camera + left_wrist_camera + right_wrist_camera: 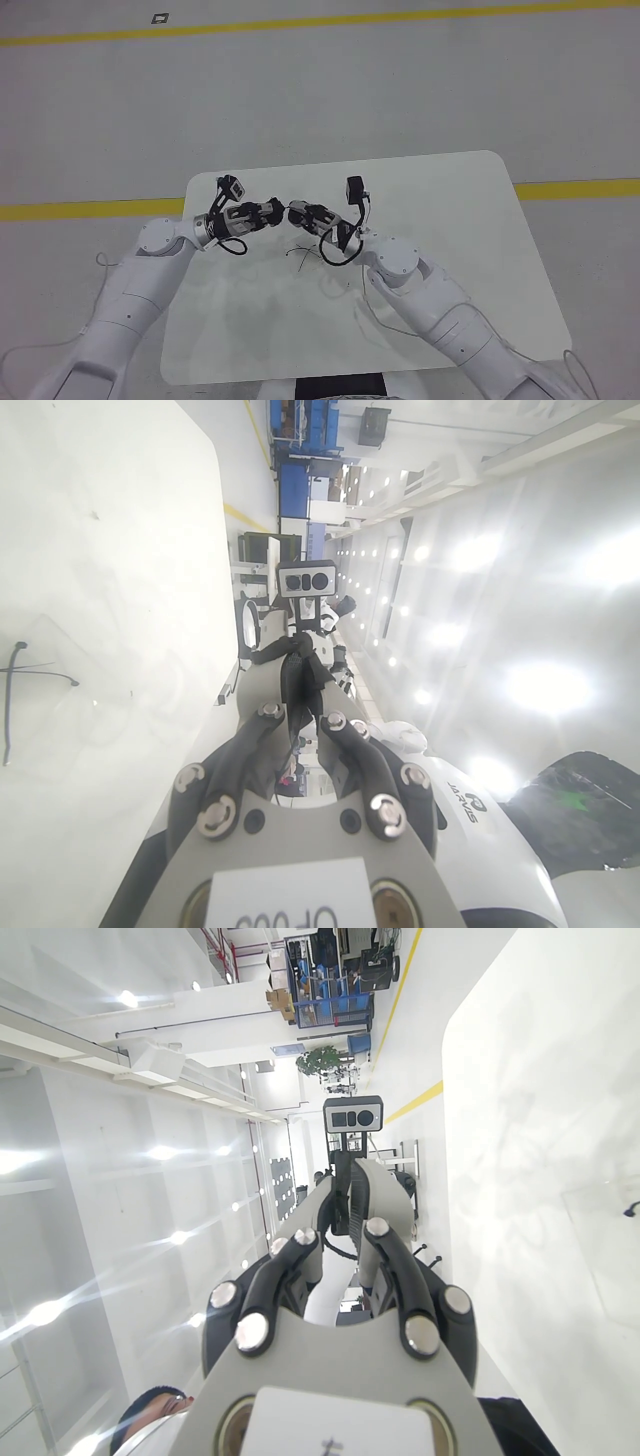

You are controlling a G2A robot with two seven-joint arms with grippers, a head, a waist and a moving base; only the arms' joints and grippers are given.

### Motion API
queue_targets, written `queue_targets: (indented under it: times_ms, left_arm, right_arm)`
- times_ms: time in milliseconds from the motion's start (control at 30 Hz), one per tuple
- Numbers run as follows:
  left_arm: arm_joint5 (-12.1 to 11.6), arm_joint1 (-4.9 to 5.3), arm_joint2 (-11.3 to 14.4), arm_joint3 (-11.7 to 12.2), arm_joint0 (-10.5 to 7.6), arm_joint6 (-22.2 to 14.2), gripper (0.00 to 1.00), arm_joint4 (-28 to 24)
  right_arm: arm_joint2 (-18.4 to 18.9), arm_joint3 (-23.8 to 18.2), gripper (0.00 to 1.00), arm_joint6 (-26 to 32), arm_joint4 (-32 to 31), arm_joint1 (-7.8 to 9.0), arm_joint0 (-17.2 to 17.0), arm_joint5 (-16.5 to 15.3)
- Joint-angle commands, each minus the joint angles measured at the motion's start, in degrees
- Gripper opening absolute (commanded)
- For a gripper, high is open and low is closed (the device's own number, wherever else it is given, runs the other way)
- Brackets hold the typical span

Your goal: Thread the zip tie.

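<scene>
Above the middle of the white table (450, 300) my two grippers almost meet tip to tip. My left gripper (272, 210) (300, 645) is shut, and a thin black zip tie (290, 740) runs back between its fingers. Facing it, my right gripper (300, 212) (345, 1163) is also shut, its tips just short of the left one's. The part of the zip tie between the two grippers is mostly hidden by the fingers.
Spare black zip ties (303, 252) (10, 700) lie crossed on the table just in front of the grippers; one end (631, 1210) shows in the right wrist view. Black cable loops hang under both wrists. The table's right half is bare.
</scene>
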Motion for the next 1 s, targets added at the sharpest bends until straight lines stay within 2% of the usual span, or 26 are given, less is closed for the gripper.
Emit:
queue_targets:
  times_ms: [0,200,267,633,700,733,800,867,967]
  left_arm:
    - [-0.2,0.18,-0.6,-0.1,0.17,-0.3,0.0,-0.1]
    - [-0.4,0.92,-2.7,-0.5,1.2,-1.6,0.0,0.1]
    - [-1.2,1.09,-3.0,-1.2,1.52,-2.7,0.0,0.3]
    - [-1.2,1.09,-3.0,-1.2,1.52,-2.7,0.0,0.3]
    - [-0.3,1.05,-3.2,-1.7,1.88,-1.7,0.0,-0.8]
    - [-0.1,1.16,-3.6,-2.0,1.95,-1.6,0.0,-0.9]
    - [-1.1,1.63,-5.7,-2.0,1.91,-2.1,0.0,-1.6]
    - [-2.1,2.12,-7.6,-2.0,1.86,-3.8,0.0,-2.1]
    - [-2.1,3.0,-11.1,-1.8,1.96,-7.1,0.0,-2.2]
  right_arm:
    - [0.9,-0.3,1.0,-0.2,-0.3,0.16,-0.5,0.0]
    - [3.5,-1.9,1.0,-0.2,-2.4,0.87,-2.4,0.5]
    - [4.0,-2.4,1.0,-0.7,-3.9,1.05,-3.0,0.4]
    - [4.0,-2.4,1.0,-0.7,-3.9,1.05,-3.0,0.4]
    - [4.0,-2.4,1.0,-0.7,-3.9,1.05,-3.0,0.4]
    - [4.0,-2.4,1.0,-0.7,-3.9,1.05,-3.0,0.4]
    - [4.0,-2.4,1.0,-0.7,-3.9,1.05,-3.0,0.4]
    - [4.0,-2.4,1.0,-0.7,-3.9,1.05,-3.0,0.4]
    - [4.0,-2.4,1.0,-0.7,-3.9,1.05,-3.0,0.4]
